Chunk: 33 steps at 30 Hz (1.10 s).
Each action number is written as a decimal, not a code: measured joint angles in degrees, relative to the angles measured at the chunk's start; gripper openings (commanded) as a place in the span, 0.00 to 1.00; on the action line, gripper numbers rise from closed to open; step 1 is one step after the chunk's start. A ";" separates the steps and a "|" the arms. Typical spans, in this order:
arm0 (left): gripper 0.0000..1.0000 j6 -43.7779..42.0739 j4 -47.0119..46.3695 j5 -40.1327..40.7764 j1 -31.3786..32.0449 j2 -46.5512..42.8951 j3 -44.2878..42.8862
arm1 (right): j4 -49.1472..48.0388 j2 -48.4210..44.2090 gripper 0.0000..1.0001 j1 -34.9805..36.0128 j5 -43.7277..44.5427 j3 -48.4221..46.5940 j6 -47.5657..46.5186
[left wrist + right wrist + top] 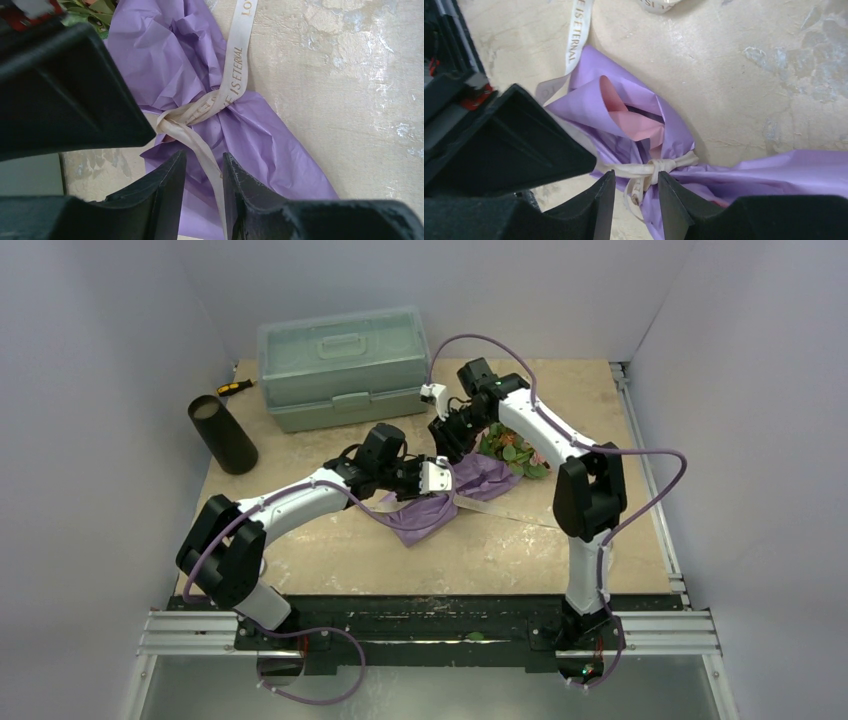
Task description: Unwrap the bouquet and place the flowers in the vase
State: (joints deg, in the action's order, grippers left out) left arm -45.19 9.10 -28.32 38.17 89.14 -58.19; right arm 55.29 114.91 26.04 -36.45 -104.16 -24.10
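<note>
Untying is looking like the step in hand: the bouquet [450,498] is lying on its side in the middle of the counter [480,555]. Its purple paper [165,55] is being held shut by a beige ribbon [235,75], and the knot [658,164] is not yet undone. The left gripper [204,159] is hovering with its fingers parted, and a ribbon tail is running through the gap without being pinched. The right gripper [636,176] is facing it from the far side, likewise released, straddling a short ribbon end just beside the knot. The flowers [512,448] are poking out of the wrap beside the right arm, and the vase [222,433] is standing upright well apart at the far left.

The next move is probably calling for one gripper closing on a tail and pulling it away from the knot while the other is pinning the paper down. Room is looking best toward the near edge and the right, where bare counter is showing. The toolbox [345,365] is crowding the far side. The two wrists are sitting very near each other, so a long pull is risking a knock between them.
</note>
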 measured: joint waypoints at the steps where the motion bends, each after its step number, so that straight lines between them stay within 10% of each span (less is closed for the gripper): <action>1: 0.32 0.00 -0.07 0.00 0.00 0.00 0.00 | 0.00 0.70 0.40 0.24 0.44 0.02 0.00; 19: 0.32 0.02 -0.94 0.15 0.00 0.11 0.00 | -0.83 3.89 0.35 1.95 6.12 0.39 -1.07; 25: 0.32 0.09 -1.38 0.52 0.00 0.11 0.48 | -0.85 4.70 0.09 3.37 7.52 0.59 -2.86; 33: 0.33 8.96 -2.45 -1.22 -4.17 -1.11 1.44 | -0.90 4.68 0.02 4.15 8.48 0.63 -4.39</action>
State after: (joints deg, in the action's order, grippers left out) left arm -36.23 6.66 -29.54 34.00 88.03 -56.75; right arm 54.39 119.59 30.20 -27.97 -103.53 -28.49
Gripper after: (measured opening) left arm 0.330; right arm 0.022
